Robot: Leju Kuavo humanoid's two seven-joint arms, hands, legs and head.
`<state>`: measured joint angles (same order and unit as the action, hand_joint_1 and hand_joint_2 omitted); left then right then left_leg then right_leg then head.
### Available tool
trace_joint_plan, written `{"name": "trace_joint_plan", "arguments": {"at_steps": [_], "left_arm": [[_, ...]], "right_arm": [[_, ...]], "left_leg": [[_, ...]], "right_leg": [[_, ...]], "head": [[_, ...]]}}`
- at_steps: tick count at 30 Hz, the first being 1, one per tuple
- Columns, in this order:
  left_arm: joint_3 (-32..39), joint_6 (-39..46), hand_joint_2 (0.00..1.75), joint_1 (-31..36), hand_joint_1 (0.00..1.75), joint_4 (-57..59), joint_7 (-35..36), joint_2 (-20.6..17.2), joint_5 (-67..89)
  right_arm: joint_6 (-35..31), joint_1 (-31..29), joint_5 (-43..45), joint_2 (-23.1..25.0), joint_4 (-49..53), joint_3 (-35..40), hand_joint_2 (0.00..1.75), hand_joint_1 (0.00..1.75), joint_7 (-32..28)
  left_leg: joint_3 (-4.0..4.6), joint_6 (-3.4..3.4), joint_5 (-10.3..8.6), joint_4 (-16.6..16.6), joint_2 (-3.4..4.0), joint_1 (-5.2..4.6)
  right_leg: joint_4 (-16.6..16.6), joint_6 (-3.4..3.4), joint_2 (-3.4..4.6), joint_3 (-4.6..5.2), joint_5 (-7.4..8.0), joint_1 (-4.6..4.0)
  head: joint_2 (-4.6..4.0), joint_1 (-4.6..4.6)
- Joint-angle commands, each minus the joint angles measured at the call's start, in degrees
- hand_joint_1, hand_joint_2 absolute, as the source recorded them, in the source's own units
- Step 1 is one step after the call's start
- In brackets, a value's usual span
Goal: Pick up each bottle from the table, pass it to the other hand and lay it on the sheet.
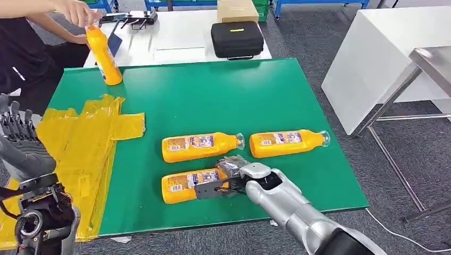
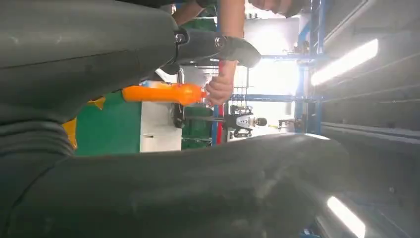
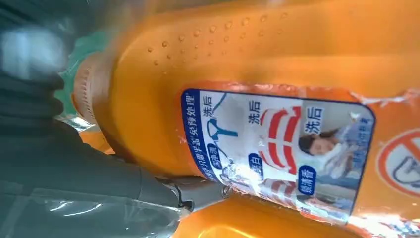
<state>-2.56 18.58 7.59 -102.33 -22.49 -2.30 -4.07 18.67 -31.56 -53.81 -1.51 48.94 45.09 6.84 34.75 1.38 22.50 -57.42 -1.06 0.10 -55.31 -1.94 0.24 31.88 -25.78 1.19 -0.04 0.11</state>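
A humanoid robot's right hand (image 1: 230, 169) closes over the neck end of the nearest orange detergent bottle (image 1: 192, 185), which lies on its side on the green table (image 1: 213, 90); the right wrist view shows the bottle's label pressed close against the hand, so the fingers appear wrapped on it, apparently at the start of a lift, with the bottle not yet clear of the surface. The left hand (image 1: 21, 139) waits raised at the table's left edge, fingers spread and holding nothing, probably placed to receive the handover above the crumpled yellow plastic sheet (image 1: 85, 146) where the bottles are to be laid. Two more bottles lie side by side just beyond, the middle bottle (image 1: 201, 145) and the right-hand bottle (image 1: 287, 142), both pointing their caps right. At the far corner a person's hand (image 1: 77, 10) steadies an upright bottle (image 1: 103, 56) by its top, seemingly adding it to the queue.
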Motion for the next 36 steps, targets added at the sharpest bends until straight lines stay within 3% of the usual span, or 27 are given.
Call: {"name": "trace_joint_plan", "arguments": {"at_steps": [1, 8, 12, 17, 18, 26, 31, 36], "left_arm": [[-0.63, -0.97, 0.0, 2.77, 0.0, 3.85, 2.21, -0.58, -0.86], [-0.25, -3.87, 0.0, 0.97, 0.0, 4.19, 3.23, -1.49, -2.71], [-0.15, -5.06, 0.0, 0.32, 0.0, 4.31, 3.8, -1.57, -4.14], [0.41, -10.28, 0.0, -1.48, 0.0, 5.19, 4.52, -2.18, -11.66], [0.34, -12.03, 1.75, -1.67, 0.0, 5.42, 5.29, -2.05, -14.41], [-4.05, -20.38, 1.75, -3.56, 0.0, 5.55, 10.27, -1.96, -28.31], [-11.37, -23.08, 1.75, -1.9, 0.0, 5.14, 11.61, -1.11, -32.73], [-14.26, -22.49, 1.75, -0.49, 0.0, 4.89, 12.26, -0.63, -33.77]], "right_arm": [[-0.89, -0.3, 3.67, -1.09, -2.67, -0.28, 1.75, 1.75, -0.88], [-3.16, 2.82, 11.94, -1.83, 15.41, -8.47, 1.75, 1.75, -1.04], [-4.16, 4.2, 15.18, -1.75, 20.02, -11.46, 1.75, 1.75, -1.7], [-5.1, 7.63, 24.69, -2.55, 36.43, -19.0, 1.75, 1.75, -2.86], [-4.99, 8.03, 26.29, -3.14, 38.54, -19.86, 1.75, 1.75, -3.12], [-8.42, 7.37, 29.1, -2.38, 40.35, -23.42, 1.75, 1.75, -4.14], [-13.4, 0.76, 25.22, 1.26, 28.97, -20.47, 1.75, 1.75, -1.76], [-15.71, -3.24, 24.71, 4.28, 20.5, -18.44, 1.75, 1.75, -1.65]], "left_leg": [[0.0, -0.08, -0.04, 0.11, -0.11, 0.04], [0.12, -0.14, 0.04, 0.03, 0.07, 0.0], [0.65, 0.0, -0.08, 0.0, 0.11, -0.02], [0.83, 0.0, -0.05, -0.07, 0.12, -0.04], [0.95, 0.02, -0.11, -0.07, 0.1, -0.05], [1.1, 0.03, -0.12, -0.03, 0.08, -0.05], [1.12, 0.01, -0.12, -0.05, 0.2, -0.05], [1.15, 0.02, -0.15, -0.05, 0.29, -0.03]], "right_leg": [[0.14, 0.02, -0.21, -0.09, 0.08, -0.05], [-0.01, 0.03, -0.09, 0.03, 0.05, -0.03], [-0.05, -0.19, 0.02, 0.0, 0.23, -0.01], [-0.14, -0.13, 0.0, 0.16, 0.21, 0.01], [-0.14, -0.15, 0.01, 0.26, 0.26, 0.02], [-0.06, -0.14, 0.0, 0.42, 0.28, 0.03], [-0.1, -0.13, 0.12, 0.47, 0.33, 0.02], [-0.09, -0.15, 0.2, 0.51, 0.38, 0.0]], "head": [[0.0, 0.04], [0.0, 0.02], [0.0, 0.05], [0.0, 0.04], [0.0, 0.04], [0.0, 0.04], [0.0, 0.04], [0.0, 0.02]]}}
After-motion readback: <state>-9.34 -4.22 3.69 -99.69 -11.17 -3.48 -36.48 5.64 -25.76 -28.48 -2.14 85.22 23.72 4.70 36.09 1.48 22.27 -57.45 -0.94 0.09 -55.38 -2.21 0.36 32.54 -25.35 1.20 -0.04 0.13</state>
